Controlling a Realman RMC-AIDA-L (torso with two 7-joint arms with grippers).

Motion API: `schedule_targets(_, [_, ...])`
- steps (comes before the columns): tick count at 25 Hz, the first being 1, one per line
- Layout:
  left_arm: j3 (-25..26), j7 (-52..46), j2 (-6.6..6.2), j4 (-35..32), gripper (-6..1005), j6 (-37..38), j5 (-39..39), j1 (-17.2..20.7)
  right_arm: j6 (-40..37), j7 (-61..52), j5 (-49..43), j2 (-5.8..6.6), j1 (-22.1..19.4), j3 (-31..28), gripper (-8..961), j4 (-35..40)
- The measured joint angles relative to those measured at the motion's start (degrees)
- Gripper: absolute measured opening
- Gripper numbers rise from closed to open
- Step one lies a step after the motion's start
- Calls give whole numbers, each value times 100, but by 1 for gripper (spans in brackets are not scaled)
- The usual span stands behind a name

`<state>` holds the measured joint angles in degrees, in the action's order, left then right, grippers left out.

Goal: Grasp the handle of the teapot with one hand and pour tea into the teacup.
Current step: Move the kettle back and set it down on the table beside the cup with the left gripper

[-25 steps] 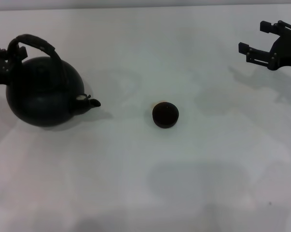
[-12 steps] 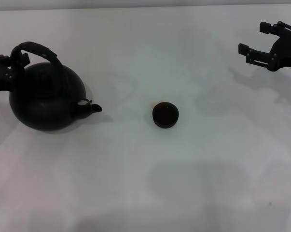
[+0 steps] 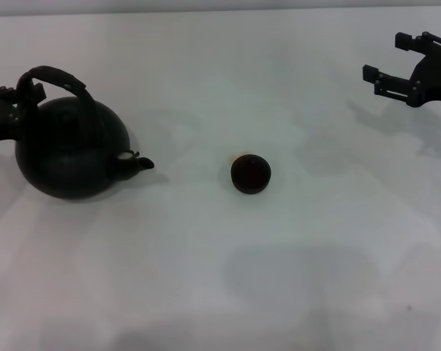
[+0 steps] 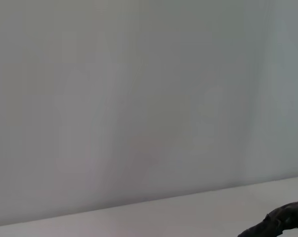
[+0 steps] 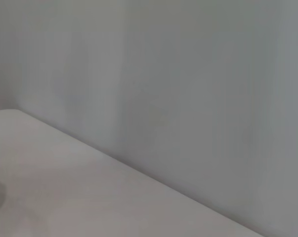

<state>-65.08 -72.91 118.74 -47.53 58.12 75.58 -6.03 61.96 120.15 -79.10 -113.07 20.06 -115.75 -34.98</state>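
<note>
In the head view the black teapot (image 3: 70, 153) stands at the table's left, its short spout (image 3: 138, 162) pointing right toward the teacup (image 3: 250, 173). The teacup is a small black bowl near the middle of the table. The rough arched handle (image 3: 55, 75) rises over the pot. My left gripper (image 3: 17, 95) is at the handle's left end, shut on it. A short piece of the handle (image 4: 282, 222) also shows in the left wrist view. Far off at the back right, my right gripper (image 3: 387, 57) hangs open above the table.
The white table (image 3: 227, 278) stretches bare between the teapot and the teacup and in front of both. A pale wall (image 5: 188, 74) fills most of both wrist views.
Over the last second the teapot and my left gripper have shifted slightly right, and the pot sits a little more upright. The teacup and the right arm have not moved.
</note>
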Motion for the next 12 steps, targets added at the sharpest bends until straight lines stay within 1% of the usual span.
schedule_targets(12, [86,74,-5,277,128,16,0,-64,-4,-3,0,20,15,0,841,0])
